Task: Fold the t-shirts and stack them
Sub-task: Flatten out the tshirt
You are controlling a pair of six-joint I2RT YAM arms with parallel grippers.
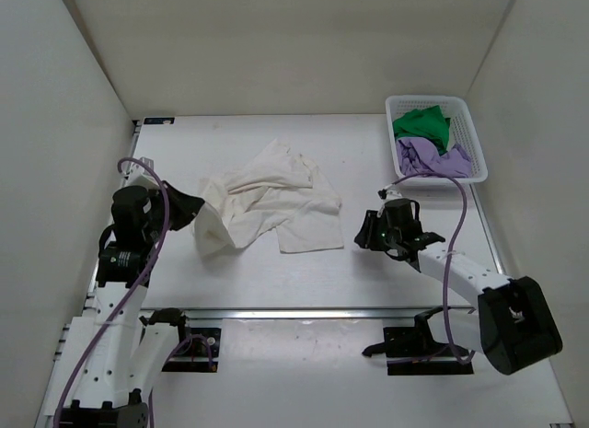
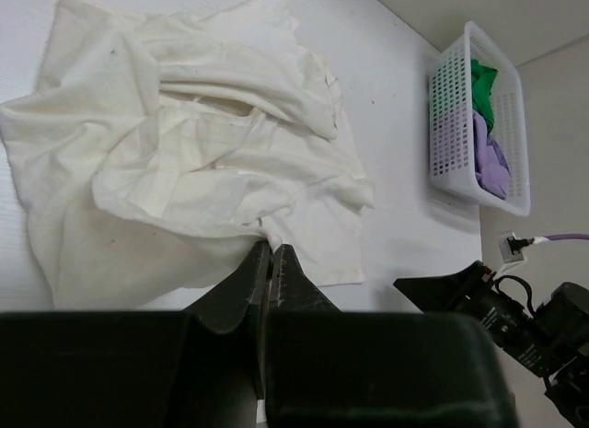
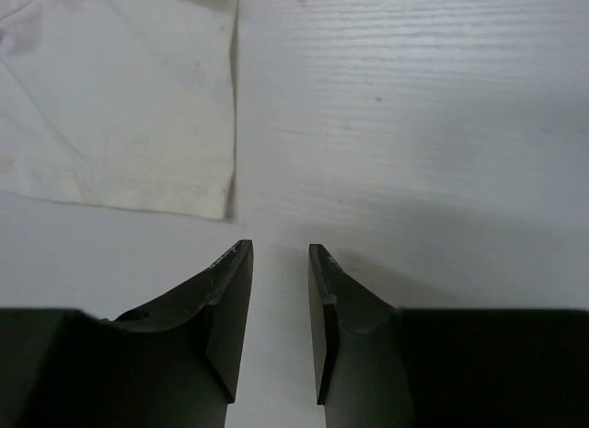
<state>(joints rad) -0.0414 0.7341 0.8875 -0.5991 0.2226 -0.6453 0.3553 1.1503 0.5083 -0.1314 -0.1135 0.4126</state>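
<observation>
The cream-white t-shirt (image 1: 267, 200) lies crumpled in the middle of the table; it also shows in the left wrist view (image 2: 184, 161) and its corner in the right wrist view (image 3: 120, 106). My left gripper (image 1: 195, 210) is shut on the shirt's left edge (image 2: 269, 237), pinching a fold of cloth between its tips. My right gripper (image 1: 361, 237) is open and empty, just right of the shirt's lower right corner, low over the table (image 3: 279, 251). The green t-shirt (image 1: 421, 124) and the lavender-purple t-shirt (image 1: 433, 157) lie bunched in the basket.
The white plastic lattice basket (image 1: 465, 115) stands at the back right of the table; it shows in the left wrist view (image 2: 451, 124). White walls enclose the table on the left, back and right. A purple cable (image 1: 457, 193) loops from the right arm.
</observation>
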